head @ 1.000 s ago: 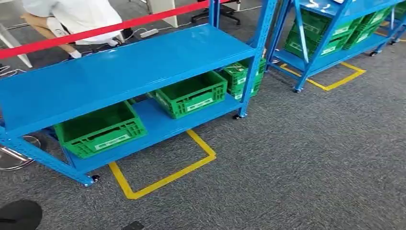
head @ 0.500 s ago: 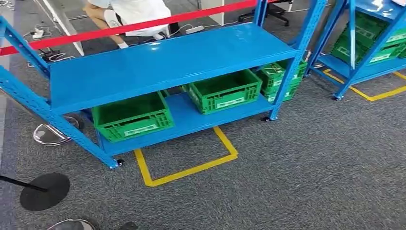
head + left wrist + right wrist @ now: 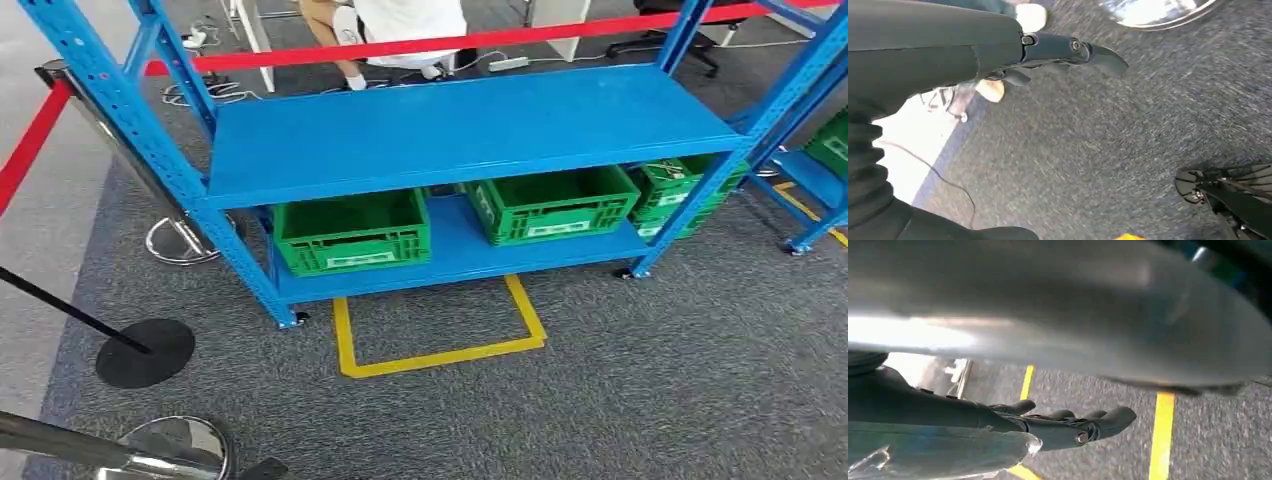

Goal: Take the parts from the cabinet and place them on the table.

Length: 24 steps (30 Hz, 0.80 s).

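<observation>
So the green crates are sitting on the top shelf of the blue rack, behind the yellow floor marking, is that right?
Not quite. The head view shows the green crates on the bottom shelf of the blue rack, under a bare top shelf. They do sit behind the yellow floor marking.

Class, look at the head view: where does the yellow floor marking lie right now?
The yellow floor marking lies on the grey carpet directly in front of the blue shelf rack, low in the picture's centre, just below the gap between the two nearest green crates.
</observation>
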Each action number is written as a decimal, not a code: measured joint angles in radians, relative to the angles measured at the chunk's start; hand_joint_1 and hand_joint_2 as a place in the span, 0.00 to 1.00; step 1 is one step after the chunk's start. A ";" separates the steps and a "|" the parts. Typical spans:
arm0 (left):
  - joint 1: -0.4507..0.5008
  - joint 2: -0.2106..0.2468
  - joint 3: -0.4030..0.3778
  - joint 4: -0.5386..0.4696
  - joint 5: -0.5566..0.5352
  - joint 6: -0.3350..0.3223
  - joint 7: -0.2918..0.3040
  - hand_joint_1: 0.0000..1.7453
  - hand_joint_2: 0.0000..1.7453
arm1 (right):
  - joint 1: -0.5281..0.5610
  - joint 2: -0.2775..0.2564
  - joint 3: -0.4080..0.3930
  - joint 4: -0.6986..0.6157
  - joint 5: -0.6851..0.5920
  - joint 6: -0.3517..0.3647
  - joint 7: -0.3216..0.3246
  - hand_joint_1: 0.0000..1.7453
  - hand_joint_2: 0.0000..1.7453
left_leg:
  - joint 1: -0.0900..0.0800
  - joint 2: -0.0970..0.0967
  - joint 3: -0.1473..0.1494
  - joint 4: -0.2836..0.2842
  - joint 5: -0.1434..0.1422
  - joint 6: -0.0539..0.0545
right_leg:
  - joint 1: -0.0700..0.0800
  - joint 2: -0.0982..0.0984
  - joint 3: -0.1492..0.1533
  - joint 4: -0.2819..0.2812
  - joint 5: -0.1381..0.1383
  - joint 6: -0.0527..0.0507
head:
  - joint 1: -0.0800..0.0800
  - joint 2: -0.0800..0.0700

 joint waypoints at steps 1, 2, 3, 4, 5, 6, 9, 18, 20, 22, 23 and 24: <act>-0.001 0.002 0.000 0.000 0.000 0.000 0.000 0.00 1.00 | 0.001 0.000 0.000 0.000 -0.002 0.000 0.003 0.00 0.00 | -0.002 -0.013 -0.004 0.003 0.001 -0.008 | -0.010 0.057 0.024 -0.061 0.009 0.005 | 0.002 0.000; -0.004 0.002 0.000 0.000 0.000 0.000 0.000 0.00 1.00 | 0.001 0.000 0.000 0.000 -0.002 -0.001 0.003 0.00 0.00 | -0.004 -0.028 -0.016 0.015 0.000 -0.015 | -0.012 0.067 0.035 -0.091 -0.003 -0.003 | 0.003 0.000; -0.003 0.002 0.000 0.000 0.000 0.000 0.000 0.00 1.00 | 0.001 0.000 0.000 0.000 -0.003 -0.001 0.003 0.00 0.00 | -0.002 -0.037 -0.021 0.009 0.006 -0.023 | -0.008 0.055 0.030 -0.082 -0.001 -0.011 | 0.000 0.000; 0.003 0.002 0.000 0.000 0.000 0.000 0.001 0.00 1.00 | 0.000 0.000 0.000 0.000 -0.004 -0.002 0.003 0.00 0.00 | 0.001 -0.047 -0.025 0.005 0.012 -0.031 | -0.004 0.047 0.035 -0.078 -0.001 -0.020 | 0.002 0.000; 0.007 0.002 0.000 0.000 0.000 -0.002 0.002 0.00 1.00 | 0.000 0.000 0.000 0.000 -0.005 -0.003 0.014 0.00 0.00 | 0.003 -0.058 -0.028 0.003 0.018 -0.039 | -0.003 0.036 0.034 -0.077 0.005 -0.028 | -0.001 0.000; 0.010 0.003 0.000 0.000 0.000 -0.002 0.002 0.00 1.00 | -0.001 0.000 0.000 0.000 -0.004 -0.003 0.022 0.00 0.00 | 0.006 -0.063 -0.032 0.007 0.016 -0.042 | -0.012 0.020 0.034 -0.084 0.011 -0.038 | 0.001 0.000; 0.003 0.000 0.000 0.001 0.000 -0.003 0.003 0.00 1.00 | 0.002 0.000 0.000 0.000 -0.005 -0.002 0.036 0.00 0.00 | -0.002 0.065 -0.108 0.171 -0.090 -0.052 | -0.001 -0.021 0.033 -0.088 0.015 -0.050 | -0.015 0.000; -0.008 -0.001 0.000 0.001 0.005 -0.004 0.009 0.00 1.00 | 0.000 0.001 -0.002 0.000 -0.013 -0.002 0.040 0.00 0.00 | -0.020 0.161 0.003 0.008 -0.019 -0.023 | 0.016 -0.134 0.034 -0.082 0.001 -0.035 | -0.015 0.000; -0.002 -0.001 0.001 0.001 0.005 -0.005 0.009 0.00 1.00 | -0.005 0.001 -0.002 0.000 -0.013 -0.003 0.045 0.00 0.00 | -0.023 0.138 -0.003 0.007 -0.020 -0.015 | 0.014 -0.160 0.048 -0.091 0.001 -0.028 | -0.011 0.000; 0.001 -0.003 0.001 0.001 0.005 -0.006 0.011 0.00 1.00 | -0.008 0.001 -0.002 0.000 -0.013 -0.003 0.048 0.00 0.00 | -0.010 0.116 0.005 -0.005 -0.011 -0.003 | 0.012 -0.109 0.042 -0.075 -0.018 -0.013 | -0.007 0.000; -0.001 -0.001 0.001 0.001 0.005 -0.006 0.012 0.00 1.00 | -0.006 0.001 -0.002 0.000 -0.014 -0.003 0.048 0.00 0.00 | -0.007 0.106 0.004 -0.005 -0.009 0.002 | 0.008 -0.062 0.021 -0.027 -0.047 -0.009 | -0.004 0.000; -0.004 -0.001 0.002 0.001 0.005 -0.006 0.012 0.00 1.00 | -0.003 0.001 -0.002 0.000 -0.014 -0.003 0.045 0.00 0.00 | -0.007 0.091 0.002 -0.005 -0.008 0.005 | 0.005 -0.040 -0.020 0.060 -0.090 -0.006 | -0.004 0.000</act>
